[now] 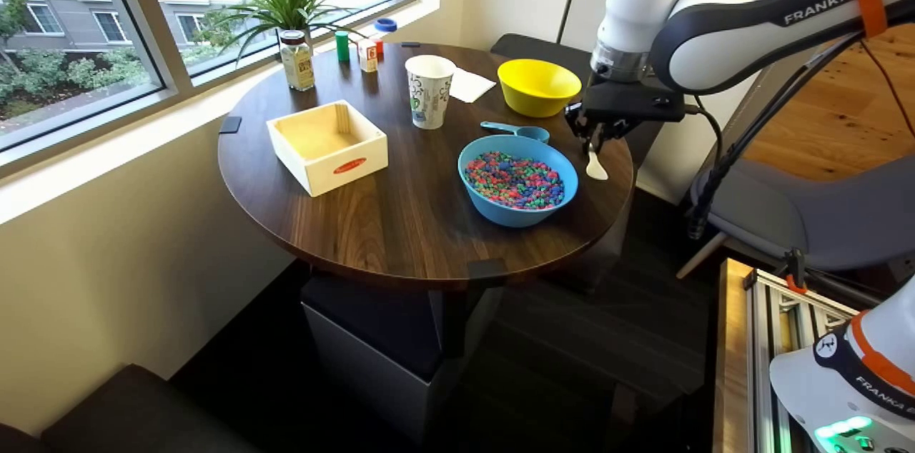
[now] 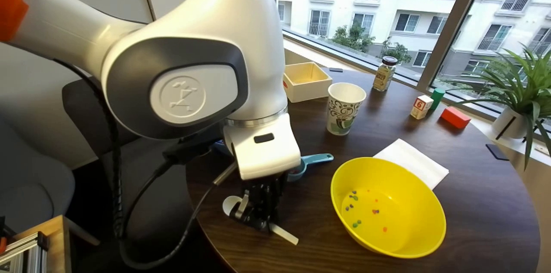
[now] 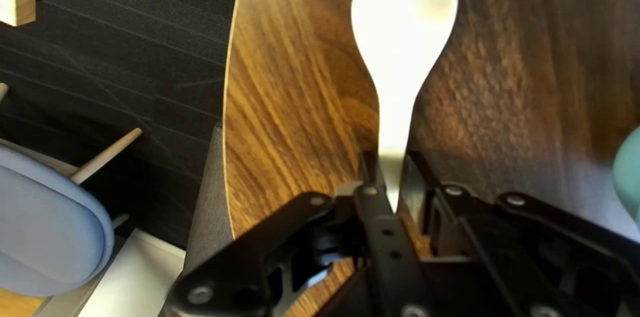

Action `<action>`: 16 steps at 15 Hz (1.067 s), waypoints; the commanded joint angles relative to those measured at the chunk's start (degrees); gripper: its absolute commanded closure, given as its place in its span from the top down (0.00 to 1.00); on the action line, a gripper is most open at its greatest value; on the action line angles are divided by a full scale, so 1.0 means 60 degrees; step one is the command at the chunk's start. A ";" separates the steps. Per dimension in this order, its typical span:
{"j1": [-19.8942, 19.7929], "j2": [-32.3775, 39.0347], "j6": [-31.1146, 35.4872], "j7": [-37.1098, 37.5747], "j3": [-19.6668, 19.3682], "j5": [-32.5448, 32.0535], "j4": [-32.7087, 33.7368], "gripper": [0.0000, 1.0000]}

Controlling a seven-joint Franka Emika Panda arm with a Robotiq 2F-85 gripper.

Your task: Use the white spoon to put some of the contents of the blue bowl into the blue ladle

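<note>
The white spoon point(image 1: 596, 168) shows in all views, also in an exterior view point(image 2: 284, 234) and in the wrist view point(image 3: 404, 17). My gripper point(image 3: 392, 167) is slightly open and opening around its handle, with the spoon's bowl sticking out; I cannot tell if the spoon touches the table. The blue bowl point(image 1: 518, 216) stands beside the gripper and holds the contents point(image 1: 511, 178), a heap of tiny multicoloured pieces. The arm mostly hides it in an exterior view. The blue ladle point(image 1: 530, 133) point(image 2: 316, 159) lies behind the bowl; part of it shows beside the gripper.
The yellow bowl point(image 1: 540, 99) stands near the gripper, with a few pieces inside point(image 2: 404, 204). A paper cup point(image 1: 429, 92), a napkin point(image 1: 472, 83), a wooden box point(image 1: 350, 166), a jar point(image 1: 297, 61) and small blocks stand on the round table point(image 1: 400, 231). Its edge is close to the gripper.
</note>
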 commanded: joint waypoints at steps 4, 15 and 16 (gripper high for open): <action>-0.0003 -0.0057 -0.0093 -0.0238 -0.0016 0.0215 0.0111 0.75; -0.0007 -0.0893 -0.0255 -0.2819 0.0001 0.0263 0.0385 1.00; 0.0003 -0.1001 -0.0294 -0.3076 0.0018 0.0330 0.0405 1.00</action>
